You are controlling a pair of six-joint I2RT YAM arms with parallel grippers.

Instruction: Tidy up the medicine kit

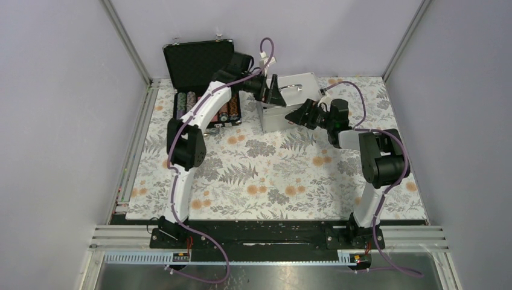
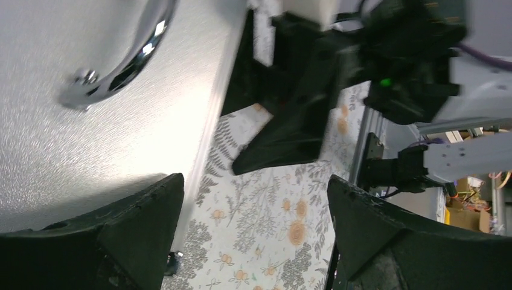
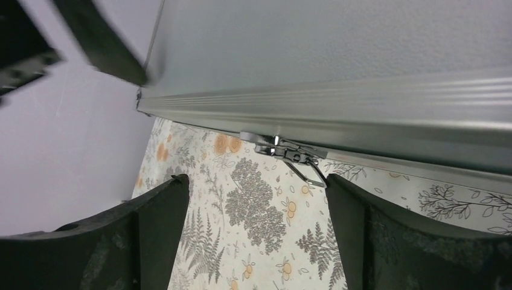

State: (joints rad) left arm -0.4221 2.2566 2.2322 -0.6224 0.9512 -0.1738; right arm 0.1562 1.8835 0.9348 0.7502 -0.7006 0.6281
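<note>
The medicine kit [image 1: 288, 104], a grey-silver metal box, stands at the back middle of the table with its lid down. Its chrome top handle [image 2: 124, 59] and textured lid [image 2: 90, 139] fill the left side of the left wrist view. Its front latch [image 3: 284, 151] shows in the right wrist view, with the wire loop hanging loose. My left gripper [image 1: 276, 92] is open and empty over the lid's front edge, also seen in its own view [image 2: 253, 217]. My right gripper [image 1: 299, 115] is open and empty at the box's front face, just below the latch [image 3: 256, 223]. The divided tray is out of view.
A black case [image 1: 202, 78] with coloured poker chips lies open at the back left, beside the left arm. The flowered cloth [image 1: 272, 175] covers the table. Grey walls and metal frame posts close in the back and sides.
</note>
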